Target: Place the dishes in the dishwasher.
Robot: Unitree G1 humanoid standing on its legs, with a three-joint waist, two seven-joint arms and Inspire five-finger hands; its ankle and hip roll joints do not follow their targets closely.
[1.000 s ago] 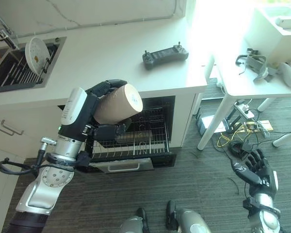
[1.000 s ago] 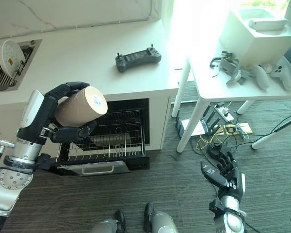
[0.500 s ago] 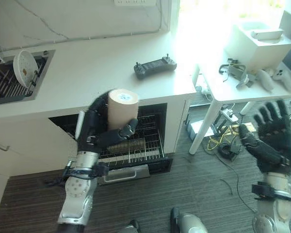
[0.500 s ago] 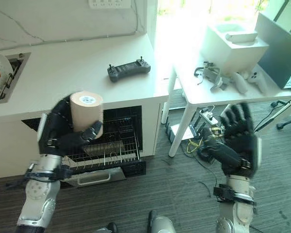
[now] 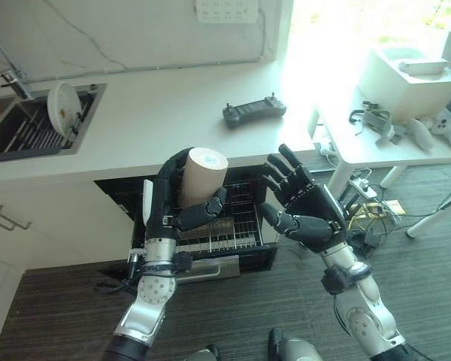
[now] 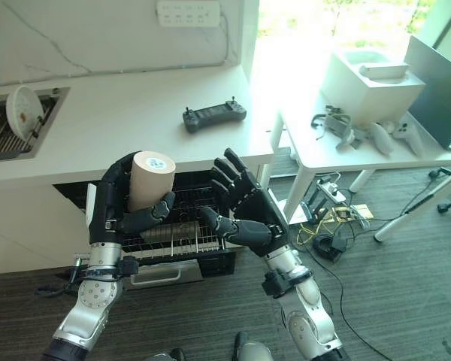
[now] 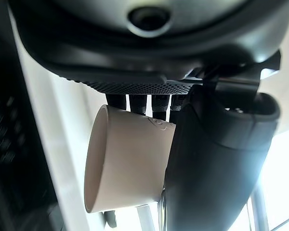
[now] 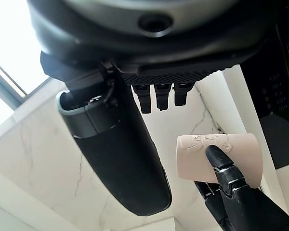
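Beige and unglazed-looking, the cup (image 5: 199, 177) was held upside down, its flat base turned upward, in the left hand (image 5: 171, 207), whose fingers and thumb were curled round its wall. It hung in front of the counter edge, above the pulled-out dishwasher rack (image 5: 210, 226). The base carried a small round mark with bluish print, too small to read. In the left wrist view the cup (image 7: 127, 159) showed its open rim and a faint raised pattern near the base, which I could not make out as letters.

The right hand (image 5: 304, 207) was raised just beside the cup, palm toward it, fingers spread and straight, holding nothing and not touching the cup. The right wrist view showed the cup (image 8: 216, 159) past the straight fingers, pinched by the other hand's thumb.

On the white counter (image 5: 135, 120) lay a dark handheld controller (image 5: 254, 111), any marking on it unreadable. A white plate (image 5: 62, 104) with a small orange spot stood on edge in the sink rack (image 5: 30, 131) at the counter's left end. A white wall socket strip (image 5: 225, 10) sat above the counter. A white side table (image 5: 376, 143) to the right bore a white box (image 5: 406, 75) and grey headset gear (image 5: 379, 124).
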